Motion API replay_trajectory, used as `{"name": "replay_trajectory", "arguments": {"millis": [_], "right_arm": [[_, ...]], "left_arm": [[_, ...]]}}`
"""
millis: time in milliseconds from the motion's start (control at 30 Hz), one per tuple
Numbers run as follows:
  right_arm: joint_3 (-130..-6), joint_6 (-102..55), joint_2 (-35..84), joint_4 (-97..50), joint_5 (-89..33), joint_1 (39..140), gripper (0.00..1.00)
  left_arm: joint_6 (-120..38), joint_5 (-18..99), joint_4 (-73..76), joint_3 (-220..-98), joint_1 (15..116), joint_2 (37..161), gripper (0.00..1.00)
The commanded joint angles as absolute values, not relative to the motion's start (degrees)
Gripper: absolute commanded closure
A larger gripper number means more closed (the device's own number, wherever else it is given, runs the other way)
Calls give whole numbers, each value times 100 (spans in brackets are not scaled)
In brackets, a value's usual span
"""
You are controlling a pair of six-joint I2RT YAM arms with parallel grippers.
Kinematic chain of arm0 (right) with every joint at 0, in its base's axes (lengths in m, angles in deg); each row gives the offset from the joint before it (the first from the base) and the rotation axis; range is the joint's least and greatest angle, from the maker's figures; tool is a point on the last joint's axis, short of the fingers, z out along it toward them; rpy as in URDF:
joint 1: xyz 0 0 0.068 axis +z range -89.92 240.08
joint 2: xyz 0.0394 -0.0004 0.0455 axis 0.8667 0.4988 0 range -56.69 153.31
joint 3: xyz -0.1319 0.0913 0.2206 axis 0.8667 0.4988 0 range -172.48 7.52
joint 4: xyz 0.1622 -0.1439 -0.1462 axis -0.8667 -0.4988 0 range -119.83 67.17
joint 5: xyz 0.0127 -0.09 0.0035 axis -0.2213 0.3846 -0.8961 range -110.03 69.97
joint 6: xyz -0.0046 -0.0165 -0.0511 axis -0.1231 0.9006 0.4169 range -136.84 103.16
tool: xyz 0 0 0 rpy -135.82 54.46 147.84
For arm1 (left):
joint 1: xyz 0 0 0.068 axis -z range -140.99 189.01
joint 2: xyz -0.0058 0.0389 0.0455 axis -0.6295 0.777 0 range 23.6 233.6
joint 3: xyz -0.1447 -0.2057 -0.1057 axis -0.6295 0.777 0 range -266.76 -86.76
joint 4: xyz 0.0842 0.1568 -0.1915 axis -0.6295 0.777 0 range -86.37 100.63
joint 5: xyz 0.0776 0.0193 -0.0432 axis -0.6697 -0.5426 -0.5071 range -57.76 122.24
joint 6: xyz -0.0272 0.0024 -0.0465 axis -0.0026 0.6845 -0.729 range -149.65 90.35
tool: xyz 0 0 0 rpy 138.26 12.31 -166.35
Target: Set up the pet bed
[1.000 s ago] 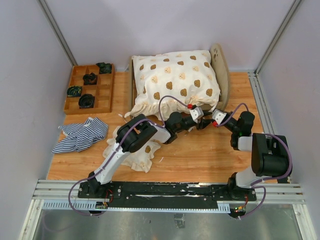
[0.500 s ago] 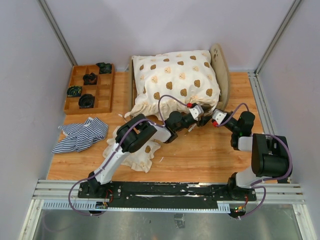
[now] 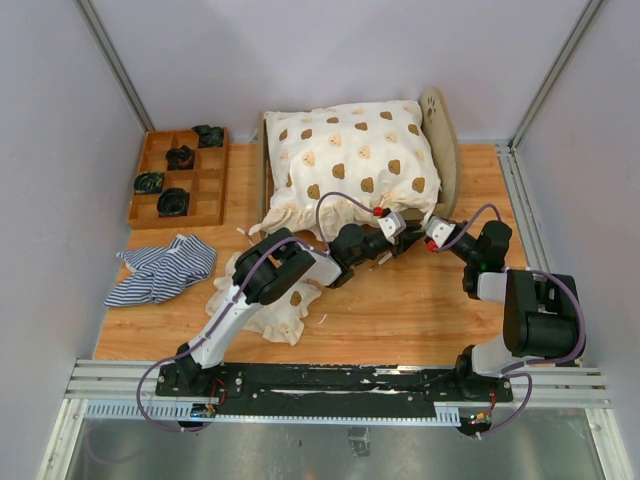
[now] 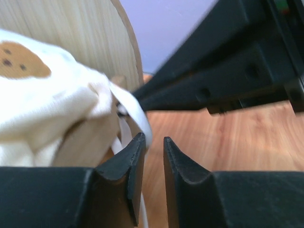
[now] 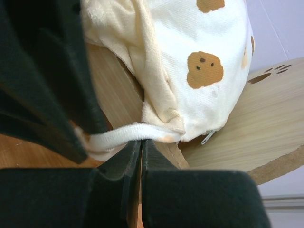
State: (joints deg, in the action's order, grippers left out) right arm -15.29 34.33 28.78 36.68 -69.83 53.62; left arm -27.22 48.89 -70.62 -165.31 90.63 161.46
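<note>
Left hand (image 4: 153,142) now narrower, its gap empty, beside the cream bear-print quilt's (image 3: 350,160) white tie (image 5: 123,135), which crosses the closed right hand's (image 5: 141,144) tips at the light plywood pet bed (image 3: 438,135).

A robot lab cell: plain wall panels (image 3: 330,50), aluminium rails (image 3: 330,378), wooden tabletop (image 3: 400,310)

Wooden tabletop (image 3: 420,320), seemingly pale-lilac walls (image 3: 330,50)

The left arm (image 3: 262,275) is reaching forward and rightward, its left gripper (image 4: 153,142) showing a narrow slit between the jaws. The right arm (image 3: 530,310) is bending inward, its right gripper (image 5: 141,145) pressing fully closed, just right of the left gripper, tips facing.
</note>
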Motion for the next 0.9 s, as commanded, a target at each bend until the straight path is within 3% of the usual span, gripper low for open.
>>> {"name": "replay_trajectory", "arguments": {"millis": [0, 133, 867], "right_arm": [[-1701, 3368, 2936, 3830, -7115, 5292, 100], [-1712, 3247, 3026, 4054, -7187, 5287, 100], [-1770, 3990, 3017, 3038, -7568, 5314, 100]], "left_arm": [[-2971, 5193, -7491, -16139, 9145, 15806, 77], [-3051, 5367, -7469, -16232, 9169, 15829, 82], [-3251, 5604, -7247, -16555, 9175, 16037, 80]]}}
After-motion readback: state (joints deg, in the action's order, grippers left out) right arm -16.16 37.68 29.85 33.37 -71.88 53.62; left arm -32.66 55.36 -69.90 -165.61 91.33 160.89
